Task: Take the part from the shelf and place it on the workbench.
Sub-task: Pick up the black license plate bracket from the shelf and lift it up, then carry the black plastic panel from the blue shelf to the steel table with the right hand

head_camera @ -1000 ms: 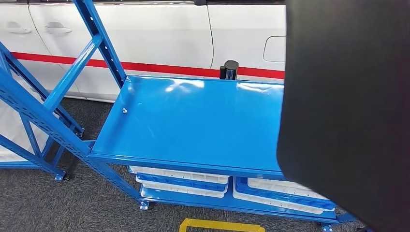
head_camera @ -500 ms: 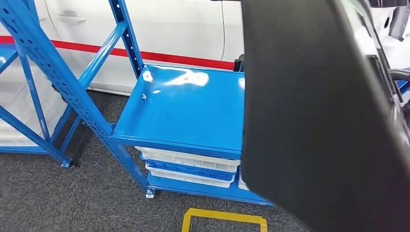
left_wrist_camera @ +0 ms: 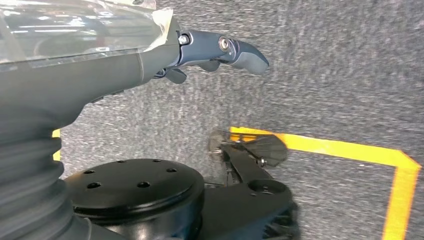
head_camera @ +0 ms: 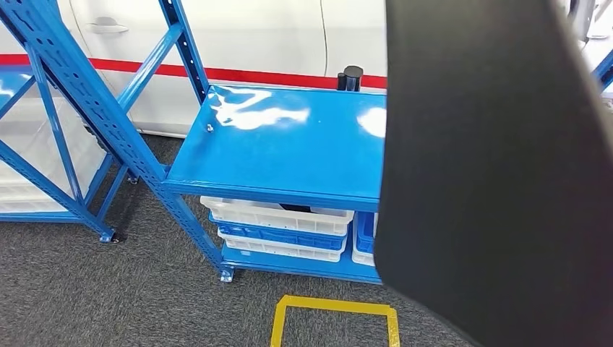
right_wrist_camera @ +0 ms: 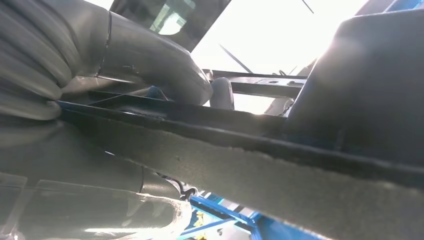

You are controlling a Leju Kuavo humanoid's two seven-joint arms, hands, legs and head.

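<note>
The part, a big flat black panel, is held up close in front of the head cam and covers the right side of the view. In the right wrist view the right hand grips the panel's edge: the thick grey thumb lies on one face, other fingers are behind the panel, w/ its dark rough edge running across. The left hand hangs over the grey carpet floor, fingers apart and holding nothing. Beyond the panel stands the blue shelf, its top board bare and shiny. White and blue trays are stacked on the lower level. A yellow tape square is on the floor in front of the shelf, and a white car w/ a red stripe is behind it.
</note>
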